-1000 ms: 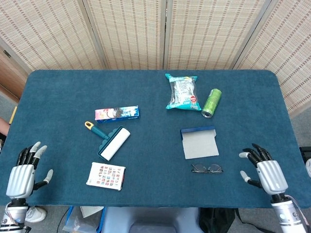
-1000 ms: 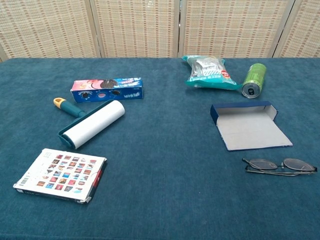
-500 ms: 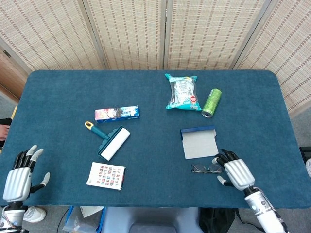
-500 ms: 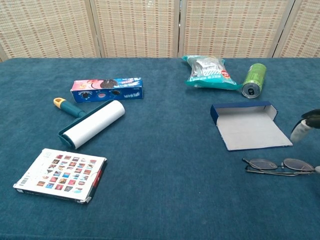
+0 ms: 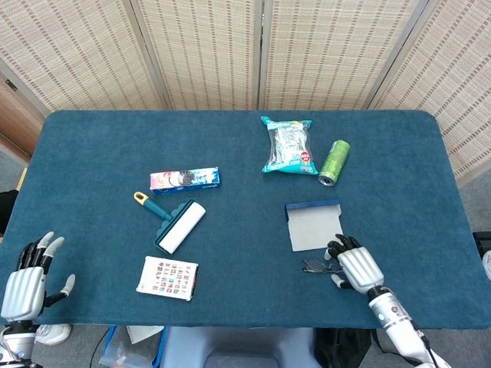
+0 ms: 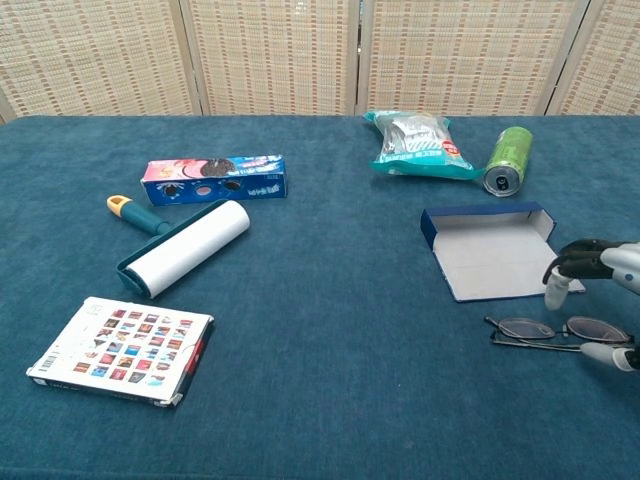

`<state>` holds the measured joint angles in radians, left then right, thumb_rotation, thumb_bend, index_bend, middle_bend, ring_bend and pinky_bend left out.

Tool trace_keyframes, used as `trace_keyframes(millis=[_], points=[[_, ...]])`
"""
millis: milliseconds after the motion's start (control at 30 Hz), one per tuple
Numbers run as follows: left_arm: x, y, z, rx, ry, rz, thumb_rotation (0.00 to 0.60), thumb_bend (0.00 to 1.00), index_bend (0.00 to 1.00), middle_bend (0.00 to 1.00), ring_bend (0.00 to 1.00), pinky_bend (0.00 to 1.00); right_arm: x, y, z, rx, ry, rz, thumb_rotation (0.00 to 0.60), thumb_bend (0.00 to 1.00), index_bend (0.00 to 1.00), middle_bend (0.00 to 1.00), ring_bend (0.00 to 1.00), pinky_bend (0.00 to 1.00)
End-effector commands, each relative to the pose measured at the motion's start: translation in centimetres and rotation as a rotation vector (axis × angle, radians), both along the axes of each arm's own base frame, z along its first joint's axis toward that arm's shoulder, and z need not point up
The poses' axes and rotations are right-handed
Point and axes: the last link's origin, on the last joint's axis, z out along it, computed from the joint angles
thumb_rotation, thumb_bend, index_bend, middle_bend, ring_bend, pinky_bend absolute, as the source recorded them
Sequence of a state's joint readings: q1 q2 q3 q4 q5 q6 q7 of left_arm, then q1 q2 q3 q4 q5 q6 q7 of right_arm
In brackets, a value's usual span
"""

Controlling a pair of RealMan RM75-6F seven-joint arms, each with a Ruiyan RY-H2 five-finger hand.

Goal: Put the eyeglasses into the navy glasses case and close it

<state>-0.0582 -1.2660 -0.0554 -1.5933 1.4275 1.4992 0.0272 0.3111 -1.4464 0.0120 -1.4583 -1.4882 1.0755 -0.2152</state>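
Fingers point(image 6: 557, 285) of my right hand point(image 5: 358, 267) hung spread and empty above the eyeglasses point(image 6: 556, 331) — best pinched gently at the frame, beside the open case point(image 6: 497, 256).

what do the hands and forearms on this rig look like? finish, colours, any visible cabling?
Both the left hand and the right hand have a ribbed silver-grey metallic back, black finger segments and pale grey-white fingertips. Below the right hand is a silver-grey cylindrical wrist section with a small dark round mark. Thin loose cables run at the wrists and forearms; no readable markings show in either view.
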Motion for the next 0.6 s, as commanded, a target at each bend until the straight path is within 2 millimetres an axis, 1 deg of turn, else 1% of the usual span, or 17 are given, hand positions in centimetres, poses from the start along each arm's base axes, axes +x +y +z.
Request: trace_keyframes(millis=[33, 200, 433, 600], points=[[-0.1, 0.0, 0.0, 0.0, 0.0, 0.001, 0.6, 0.33, 0.12, 0.05, 0.06, 0.0, 0.1, -0.1, -0.1, 0.0, 0.002, 0.002, 0.6, 0.31, 0.38, 0.22, 0.08, 0.14], [-0.3, -0.1, 0.0, 0.002, -0.005, 0.005, 0.6, 0.33, 0.12, 0.05, 0.06, 0.0, 0.1, -0.5, -0.6, 0.009, 0.019, 0.003, 0.6, 0.33, 0.4, 0.22, 0.07, 0.14], [-0.5, -0.1, 0.0, 0.001, -0.008, 0.009, 0.6, 0.33, 0.12, 0.05, 0.06, 0.0, 0.1, -0.7, -1.3, 0.028, 0.033, -0.006, 0.6, 0.33, 0.41, 0.21, 0.06, 0.14], [-0.8, -0.2, 0.0, 0.004, -0.01, 0.016, 0.6, 0.33, 0.13, 0.05, 0.06, 0.0, 0.2, -0.9, -1.6, 0.026, 0.032, 0.0, 0.6, 0.35, 0.46, 0.21, 0.06, 0.14]])
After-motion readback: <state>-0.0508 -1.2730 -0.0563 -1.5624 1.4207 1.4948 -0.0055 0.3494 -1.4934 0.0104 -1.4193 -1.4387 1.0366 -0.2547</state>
